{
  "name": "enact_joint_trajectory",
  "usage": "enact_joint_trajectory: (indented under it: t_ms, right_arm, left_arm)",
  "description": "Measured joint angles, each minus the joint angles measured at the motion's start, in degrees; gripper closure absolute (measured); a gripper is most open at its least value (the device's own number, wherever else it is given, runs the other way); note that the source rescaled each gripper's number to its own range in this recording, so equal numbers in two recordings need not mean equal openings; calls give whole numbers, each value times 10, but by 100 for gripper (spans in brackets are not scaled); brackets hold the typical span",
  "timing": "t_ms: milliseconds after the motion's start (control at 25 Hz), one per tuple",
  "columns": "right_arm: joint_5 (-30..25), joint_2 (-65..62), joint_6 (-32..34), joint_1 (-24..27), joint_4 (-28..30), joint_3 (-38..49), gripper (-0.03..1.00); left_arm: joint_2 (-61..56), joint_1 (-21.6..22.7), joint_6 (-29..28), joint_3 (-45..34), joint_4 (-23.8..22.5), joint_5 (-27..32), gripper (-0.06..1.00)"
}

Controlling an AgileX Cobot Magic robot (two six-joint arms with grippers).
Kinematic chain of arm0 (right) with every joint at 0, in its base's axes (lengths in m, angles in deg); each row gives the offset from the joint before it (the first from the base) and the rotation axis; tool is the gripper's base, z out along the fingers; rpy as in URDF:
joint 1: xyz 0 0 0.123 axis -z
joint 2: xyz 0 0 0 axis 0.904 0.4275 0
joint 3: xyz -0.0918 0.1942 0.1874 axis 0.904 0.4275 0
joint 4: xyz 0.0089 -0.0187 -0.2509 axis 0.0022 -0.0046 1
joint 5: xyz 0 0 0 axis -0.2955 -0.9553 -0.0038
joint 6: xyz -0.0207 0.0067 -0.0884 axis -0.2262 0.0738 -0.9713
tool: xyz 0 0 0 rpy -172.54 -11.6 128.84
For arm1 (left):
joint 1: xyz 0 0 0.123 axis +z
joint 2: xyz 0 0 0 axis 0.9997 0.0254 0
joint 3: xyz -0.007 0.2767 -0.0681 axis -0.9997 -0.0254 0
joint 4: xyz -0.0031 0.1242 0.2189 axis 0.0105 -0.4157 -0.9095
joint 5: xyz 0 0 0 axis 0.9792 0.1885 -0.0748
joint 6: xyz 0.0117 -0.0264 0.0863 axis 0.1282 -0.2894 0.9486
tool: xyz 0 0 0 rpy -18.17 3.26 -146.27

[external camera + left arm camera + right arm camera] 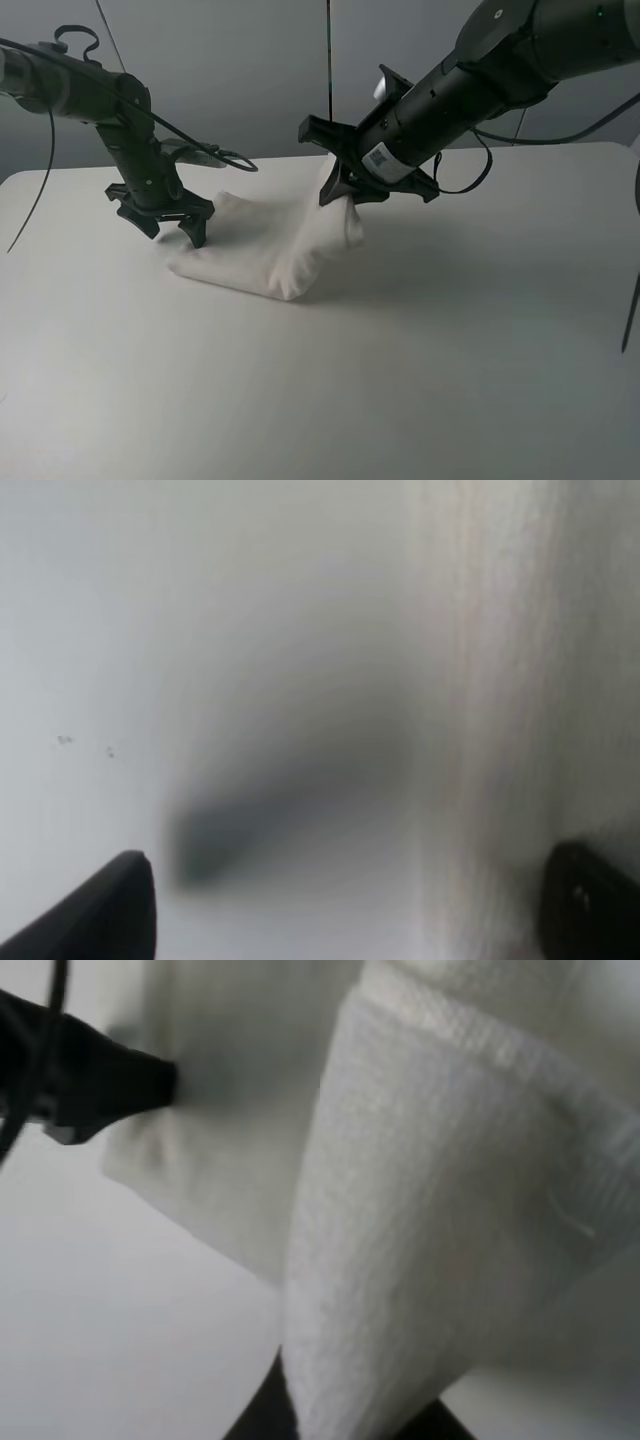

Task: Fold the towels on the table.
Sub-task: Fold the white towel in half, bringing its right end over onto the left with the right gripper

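Looking at a white towel bunched up on the surface, toward its far edge and a bit left of middle; got the right tool clamped tight on one raised end of it, border band showing up close; got the left tool spread wide at the other end, low over the surface, gripping nothing.
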Motion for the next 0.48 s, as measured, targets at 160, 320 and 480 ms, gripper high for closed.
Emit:
enact_joint_trajectory:
  t_ms: [160,320,480]
  right_arm:
    - [7,20,-71,-1,-87,-2,97]
    - [3,48,-139,-2,-168,-14,97]
    - [-1,74,-183,-9,-223,-38,97]
  left_arm:
    - [0,0,8,0,10,1,-5]
    - [0,0,9,0,12,1,-5]
    - [0,0,13,0,13,1,-5]
